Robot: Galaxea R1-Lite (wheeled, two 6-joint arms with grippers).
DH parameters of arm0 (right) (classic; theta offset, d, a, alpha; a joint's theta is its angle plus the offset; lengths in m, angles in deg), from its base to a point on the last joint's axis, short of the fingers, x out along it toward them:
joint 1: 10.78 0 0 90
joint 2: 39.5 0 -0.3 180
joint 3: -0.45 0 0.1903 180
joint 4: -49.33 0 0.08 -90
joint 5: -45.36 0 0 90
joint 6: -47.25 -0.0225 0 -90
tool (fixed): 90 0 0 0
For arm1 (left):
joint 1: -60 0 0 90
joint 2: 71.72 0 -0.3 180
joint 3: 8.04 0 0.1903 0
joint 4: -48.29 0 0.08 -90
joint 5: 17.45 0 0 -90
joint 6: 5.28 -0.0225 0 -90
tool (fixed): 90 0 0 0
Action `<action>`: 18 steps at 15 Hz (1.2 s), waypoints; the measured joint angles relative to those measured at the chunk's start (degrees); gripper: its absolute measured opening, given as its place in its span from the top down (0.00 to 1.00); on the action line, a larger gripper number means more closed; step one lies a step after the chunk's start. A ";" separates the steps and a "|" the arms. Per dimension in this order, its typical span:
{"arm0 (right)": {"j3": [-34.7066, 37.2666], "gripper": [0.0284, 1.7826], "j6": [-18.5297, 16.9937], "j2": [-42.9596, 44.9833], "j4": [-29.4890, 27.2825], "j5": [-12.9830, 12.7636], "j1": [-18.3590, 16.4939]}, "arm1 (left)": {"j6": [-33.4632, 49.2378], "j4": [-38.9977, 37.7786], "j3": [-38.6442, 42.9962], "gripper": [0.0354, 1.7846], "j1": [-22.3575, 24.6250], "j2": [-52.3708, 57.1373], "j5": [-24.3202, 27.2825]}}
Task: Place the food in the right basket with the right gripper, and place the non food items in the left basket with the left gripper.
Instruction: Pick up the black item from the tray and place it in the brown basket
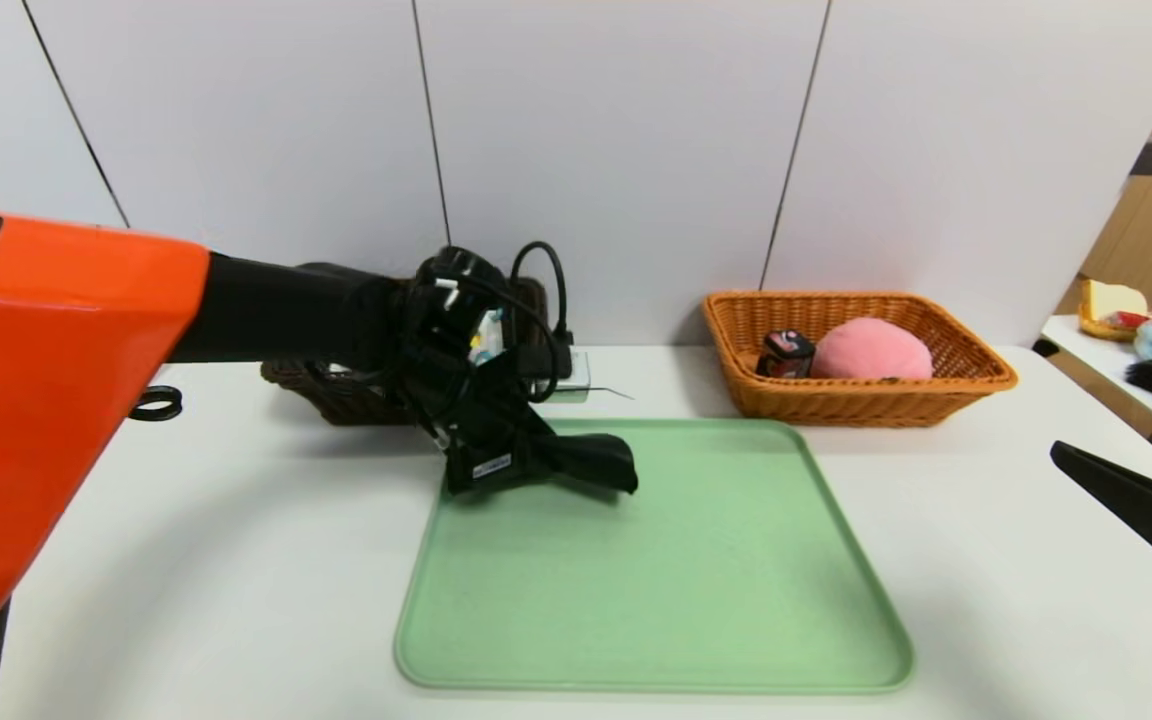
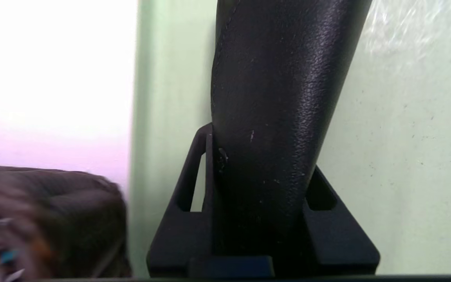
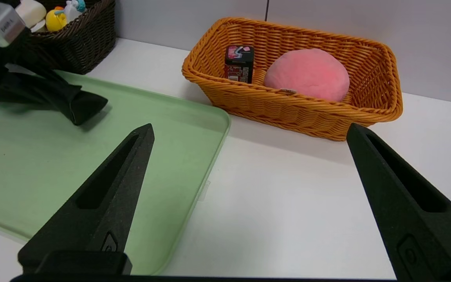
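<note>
Two baskets stand at the far side of the worktop (image 1: 936, 560): the right basket (image 1: 861, 399) holds the pink peach (image 1: 872, 350) and black canister (image 1: 786, 354), its label unreadable. Near the left basket (image 3: 77, 41), over the green tray's (image 1: 696, 590) far-left corner, the left gripper (image 1: 546, 462) has its fingers clamped on the black pouch (image 1: 594, 462), whose long axis runs out rightward beyond the fingertips. The right gripper (image 3: 249, 156) waits at the right, fingers wide apart.

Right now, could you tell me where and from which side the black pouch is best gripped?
At its near end, as the left claw already has it: the pouch is long and flat, so the fingers pinch across its thin faces. It sticks out from the claw over the green tray, its free end sagging slightly.
</note>
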 joint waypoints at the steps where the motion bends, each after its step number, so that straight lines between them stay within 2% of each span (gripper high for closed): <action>1: 0.02 0.05 0.00 0.00 0.02 0.09 0.00 | 0.18 -0.05 -0.38 0.74 0.02 0.83 0.24; 5: 0.68 0.05 -0.05 -0.06 0.00 0.74 0.02 | 7.35 -0.11 -6.06 0.75 1.38 4.22 1.24; 8: 0.88 0.05 -0.02 -0.10 0.02 0.87 0.02 | 21.16 -1.34 -10.97 0.75 2.86 6.40 1.62; 10: 0.90 0.05 0.06 -0.15 0.02 1.08 0.00 | 32.63 -6.61 -11.24 0.75 6.25 8.29 0.57; 12: 1.12 0.05 0.28 -0.17 -0.05 1.61 0.00 | 40.29 -13.47 -7.30 0.76 11.47 10.28 -2.01; 15: 1.21 0.05 0.50 -0.17 -0.02 2.22 0.00 | 42.12 -23.45 4.36 0.76 17.86 12.74 -3.95; 18: 0.96 0.05 0.96 -0.28 0.00 2.62 0.00 | 43.00 -35.33 13.07 0.76 21.20 13.48 -5.21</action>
